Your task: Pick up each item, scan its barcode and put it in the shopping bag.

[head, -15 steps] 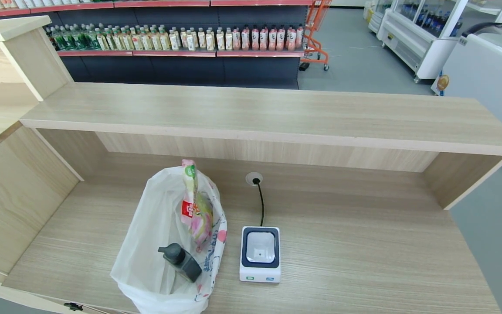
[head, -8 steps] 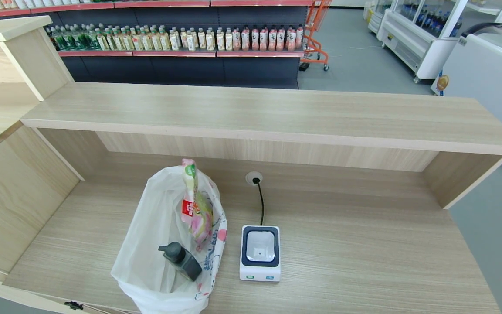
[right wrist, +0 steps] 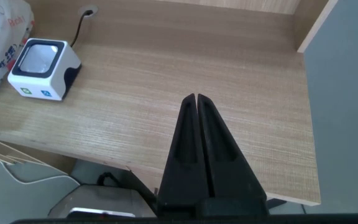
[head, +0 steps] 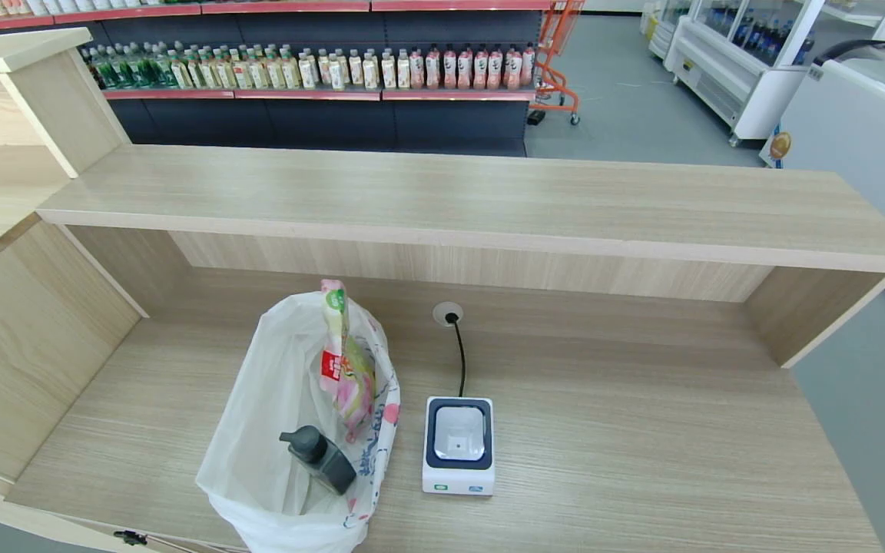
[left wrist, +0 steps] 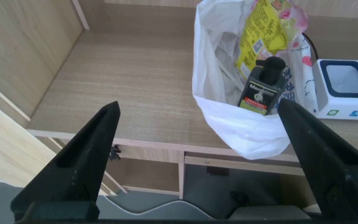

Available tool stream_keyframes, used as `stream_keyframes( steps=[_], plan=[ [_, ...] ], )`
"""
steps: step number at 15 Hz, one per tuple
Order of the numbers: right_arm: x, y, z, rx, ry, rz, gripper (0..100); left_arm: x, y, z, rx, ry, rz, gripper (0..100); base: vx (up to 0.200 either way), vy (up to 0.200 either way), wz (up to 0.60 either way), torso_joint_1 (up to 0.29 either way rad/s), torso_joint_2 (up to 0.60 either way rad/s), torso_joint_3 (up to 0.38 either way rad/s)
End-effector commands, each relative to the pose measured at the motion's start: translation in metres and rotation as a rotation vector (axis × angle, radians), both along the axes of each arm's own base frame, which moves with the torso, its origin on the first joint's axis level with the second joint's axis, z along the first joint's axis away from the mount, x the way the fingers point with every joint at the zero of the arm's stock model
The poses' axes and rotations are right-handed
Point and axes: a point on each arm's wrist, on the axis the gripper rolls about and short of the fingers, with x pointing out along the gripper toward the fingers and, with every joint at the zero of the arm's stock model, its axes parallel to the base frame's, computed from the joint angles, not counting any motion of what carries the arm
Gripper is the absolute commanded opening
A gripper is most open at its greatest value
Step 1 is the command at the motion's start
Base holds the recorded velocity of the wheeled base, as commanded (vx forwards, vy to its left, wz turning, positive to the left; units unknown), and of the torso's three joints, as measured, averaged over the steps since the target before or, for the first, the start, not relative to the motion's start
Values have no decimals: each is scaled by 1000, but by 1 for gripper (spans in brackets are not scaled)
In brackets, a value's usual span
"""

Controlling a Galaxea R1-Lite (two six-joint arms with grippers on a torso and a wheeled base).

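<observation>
Black and bare, the left gripper (left wrist: 199,107) hangs above the counter's near left edge with its two fingers spread wide and nothing between them. I judge it is parked there because it has no item to carry.

Below it, the white thin plastic shopping bag (head: 254,430) stands with its mouth gaping, so goods can drop straight in. The bag holds both of the task's items. The dark grey pump bottle (head: 323,459) leans low against the bag's right wall, and the pink, green and yellow foil snack pouch (head: 344,361) stands on end, propped by the same wall, with its top poking above the rim.

Just beside the bag on the right, and apart from it, sits the white box scanner with a dark blue frame (head: 459,445). Its window faces up for barcodes passed over it. Its black cable (head: 460,353) runs back into a round hole in the pale wood-grain counter (head: 642,445).

Farther right, the right gripper (right wrist: 196,98) hovers with its fingers pressed together and holds nothing.

The bag's bottom is cut off at the head view's lower edge. The pouch's lower end and the bottle's base are hidden by plastic folds, and the barcodes are too small to make out.
</observation>
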Motion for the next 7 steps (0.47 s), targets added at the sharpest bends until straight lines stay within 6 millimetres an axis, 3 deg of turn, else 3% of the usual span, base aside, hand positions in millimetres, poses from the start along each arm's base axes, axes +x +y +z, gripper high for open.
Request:
stream_keyframes(
  steps=[1, 7],
  plan=[
    [0, 0, 0, 1, 2, 0, 0, 0, 0, 0, 0, 0, 0, 100, 0, 0, 0, 0, 0, 0],
    [0, 0, 0, -1, 2, 0, 0, 0, 0, 0, 0, 0, 0, 100, 0, 0, 0, 0, 0, 0]
  ],
)
